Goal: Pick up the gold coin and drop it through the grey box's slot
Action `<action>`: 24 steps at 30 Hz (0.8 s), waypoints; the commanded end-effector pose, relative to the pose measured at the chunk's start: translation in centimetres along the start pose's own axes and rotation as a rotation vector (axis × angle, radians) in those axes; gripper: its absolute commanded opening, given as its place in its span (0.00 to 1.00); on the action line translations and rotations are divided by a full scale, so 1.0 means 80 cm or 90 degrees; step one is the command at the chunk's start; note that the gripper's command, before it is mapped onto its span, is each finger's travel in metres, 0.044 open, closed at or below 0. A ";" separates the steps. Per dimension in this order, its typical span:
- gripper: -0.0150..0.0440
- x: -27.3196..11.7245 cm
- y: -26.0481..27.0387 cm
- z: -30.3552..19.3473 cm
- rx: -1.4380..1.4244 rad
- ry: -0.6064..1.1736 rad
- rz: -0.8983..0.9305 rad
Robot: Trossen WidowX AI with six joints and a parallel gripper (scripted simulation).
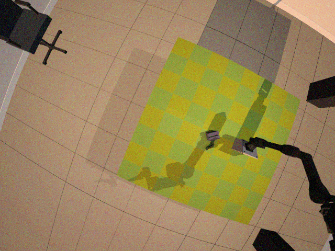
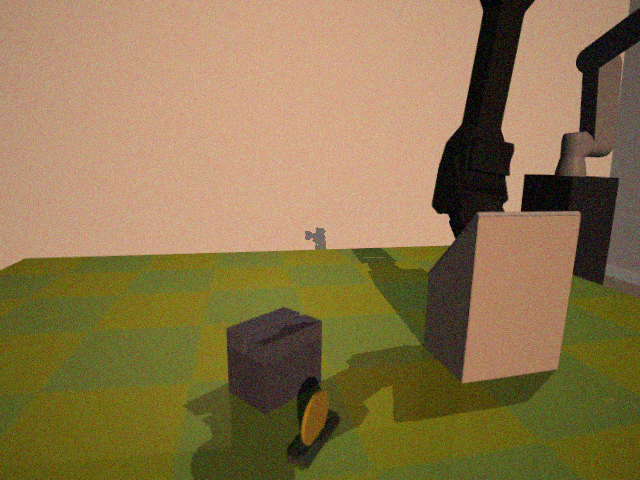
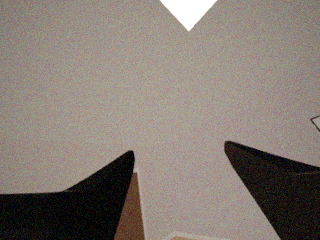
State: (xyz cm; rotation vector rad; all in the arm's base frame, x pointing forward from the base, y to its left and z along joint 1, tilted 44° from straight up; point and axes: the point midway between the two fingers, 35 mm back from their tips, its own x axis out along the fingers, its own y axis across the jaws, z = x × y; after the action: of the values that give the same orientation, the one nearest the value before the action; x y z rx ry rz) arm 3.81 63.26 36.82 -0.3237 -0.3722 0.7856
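The grey box point(image 2: 273, 356) is sitting on the checkered counter point(image 2: 103, 330), with the coin point(image 2: 314, 417) standing on edge in its holder point(image 2: 310, 448) just beside the box's front corner. Further right, past open counter, the arm's base is standing at a tall pale block point(image 2: 516, 294), the gripper held away from it, jaws standing wide apart and gripping nothing.

Counts, approx 1 each: one gold coin point(image 2: 314, 417), upright in one dark-green holder point(image 2: 313, 445). One small grey box point(image 2: 273, 356) w/ one slot point(image 2: 283, 327) in lid. One tall pale slab-like block point(image 2: 504, 294), much bigger than the box. One arm point(image 1: 302, 159) carrying one pincer point(image 3: 180, 165) w/ two dark fingers, spread wide w/ nothing between. One chequered mat point(image 1: 189, 81).
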 end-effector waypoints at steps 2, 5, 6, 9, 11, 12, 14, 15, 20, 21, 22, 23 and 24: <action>0.84 0.006 -0.001 -0.013 -0.011 0.013 0.002; 0.71 0.028 -0.010 -0.070 -0.055 0.070 0.008; 0.67 0.034 -0.014 -0.090 -0.069 0.091 0.010; 0.53 0.048 -0.026 -0.141 -0.103 0.145 0.015; 0.53 0.055 -0.037 -0.180 -0.126 0.187 0.019; 0.53 0.058 -0.044 -0.201 -0.138 0.209 0.020; 0.53 0.062 -0.059 -0.243 -0.161 0.258 0.023; 0.53 0.063 -0.067 -0.264 -0.171 0.282 0.024; 0.53 0.056 -0.111 -0.365 -0.215 0.406 0.030; 0.53 0.053 -0.120 -0.384 -0.222 0.431 0.031; 0.53 0.048 -0.130 -0.403 -0.229 0.456 0.033; 0.53 0.043 -0.140 -0.421 -0.235 0.482 0.034; 0.53 0.037 -0.149 -0.439 -0.241 0.508 0.034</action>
State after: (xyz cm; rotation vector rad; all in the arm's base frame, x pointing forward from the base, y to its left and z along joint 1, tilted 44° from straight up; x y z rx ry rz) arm 25.84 55.88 15.02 -0.8874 0.1291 0.6096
